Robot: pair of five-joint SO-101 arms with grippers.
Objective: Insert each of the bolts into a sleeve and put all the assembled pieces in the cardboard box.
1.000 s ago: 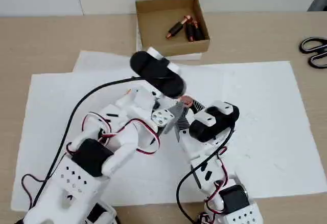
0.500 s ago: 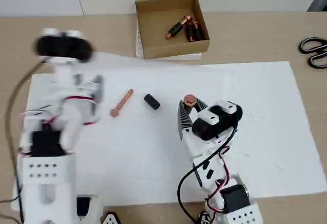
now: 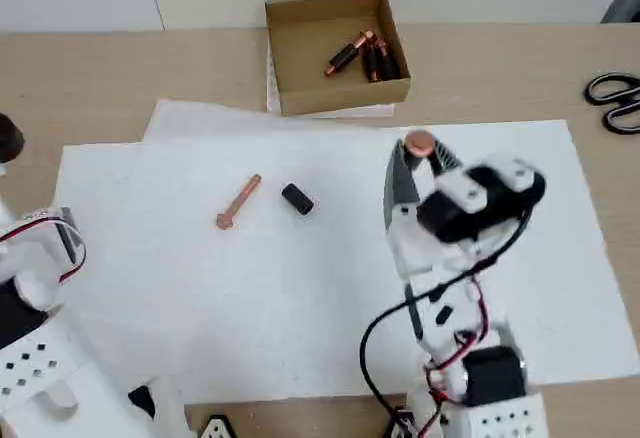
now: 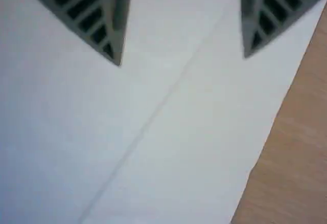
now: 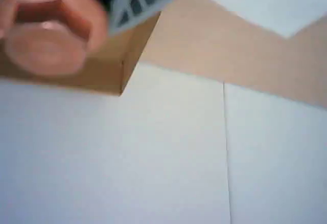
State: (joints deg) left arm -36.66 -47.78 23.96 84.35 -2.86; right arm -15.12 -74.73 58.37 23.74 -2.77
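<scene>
Bolt (image 3: 420, 142) between right jaws

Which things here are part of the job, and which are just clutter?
Job:
cardboard box
assembled pieces inside it
loose bolt
loose sleeve
held bolt in the right gripper

Lying about:
scissors
paper sheets
</scene>
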